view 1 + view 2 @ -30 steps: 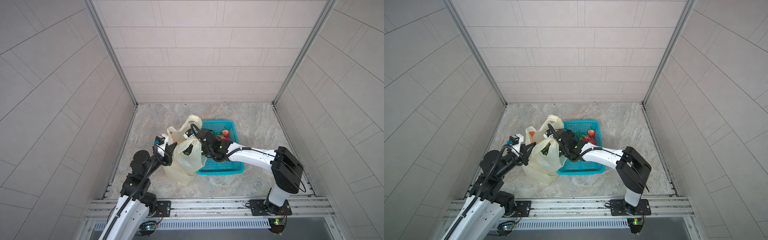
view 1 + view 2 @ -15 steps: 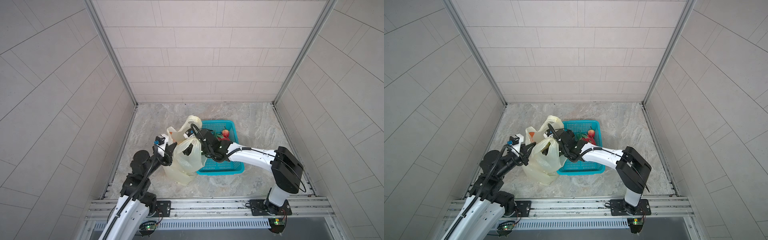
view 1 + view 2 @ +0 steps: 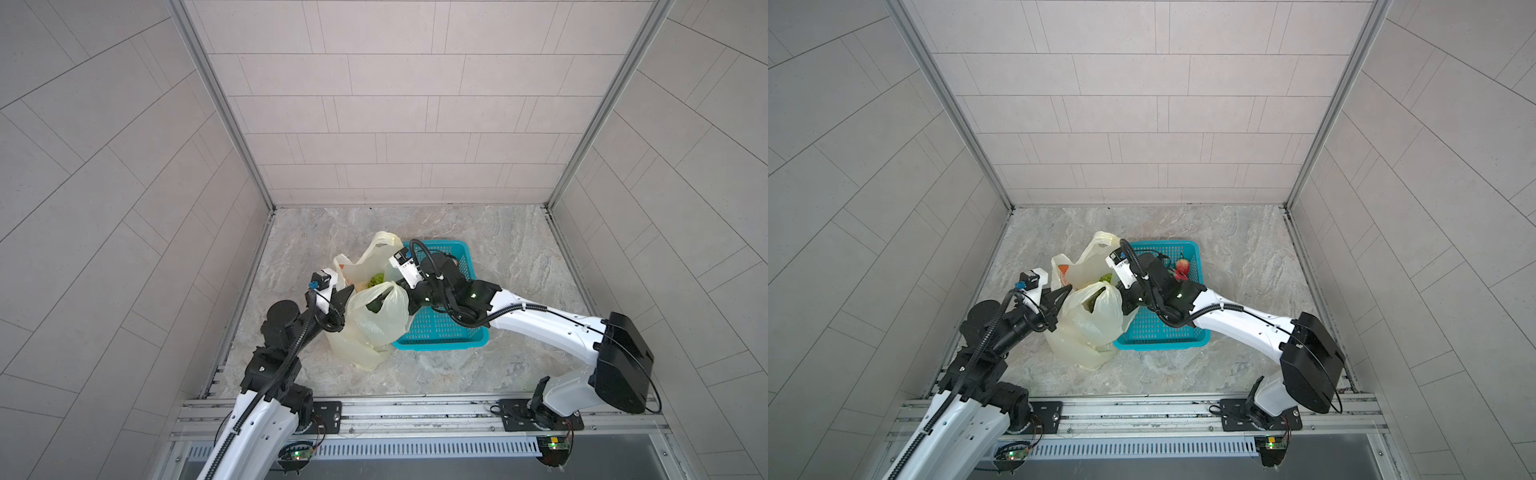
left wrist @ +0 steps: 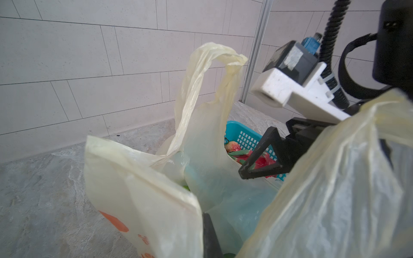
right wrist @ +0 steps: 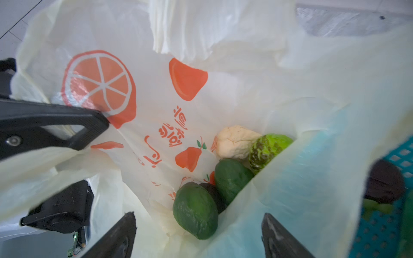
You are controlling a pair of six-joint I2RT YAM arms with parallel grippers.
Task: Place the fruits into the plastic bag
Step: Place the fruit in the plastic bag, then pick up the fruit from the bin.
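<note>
The plastic bag (image 3: 376, 320) stands against the teal basket (image 3: 440, 344), on the side toward the left arm, with its mouth gaping upward and one loop handle standing free. It is thin, limp film. It would likely sag shut if let go, and it is best taken at the rim or a handle, where the plastic bunches.

The left gripper (image 3: 1061, 297) is pressed together on the bag's rim on the side away from the basket, holding the mouth open. The right gripper (image 5: 199, 215) hovers over the mouth from the basket side with its jaws spread wide and nothing between them.

Inside the bag, on the basket side, lie two dark green ovals (image 5: 195, 210) with a blackish oval (image 5: 212, 192) wedged between them, a bumpy light green ball (image 5: 268, 149) and a pale lumpy piece (image 5: 234, 141).

A red-pink dragon fruit (image 3: 1181, 268) remains in the basket. It looks firm and moderately heavy with floppy scales, so a grasp across its body's middle seems safest.
</note>
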